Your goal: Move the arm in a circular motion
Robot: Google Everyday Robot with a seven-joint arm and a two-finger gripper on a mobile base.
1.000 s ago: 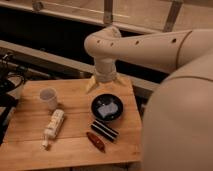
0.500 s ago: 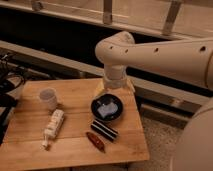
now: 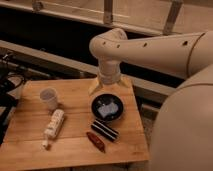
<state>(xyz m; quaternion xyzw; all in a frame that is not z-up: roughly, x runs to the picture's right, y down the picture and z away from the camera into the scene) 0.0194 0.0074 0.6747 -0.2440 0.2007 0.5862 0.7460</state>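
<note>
Reaching in from the right, the thick cream-white tubular arm (image 3: 150,47) bends down; its gripper (image 3: 107,86) hangs over the wooden table (image 3: 75,145), just above the black bowl (image 3: 107,108). Jaws are open.

The cream-white arm (image 3: 150,47) bent at its rounded elbow, its gripper (image 3: 107,86) end flared downward above the table.

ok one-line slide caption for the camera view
Cream arm with gripper above a wooden table, beside a black bowl.
</note>
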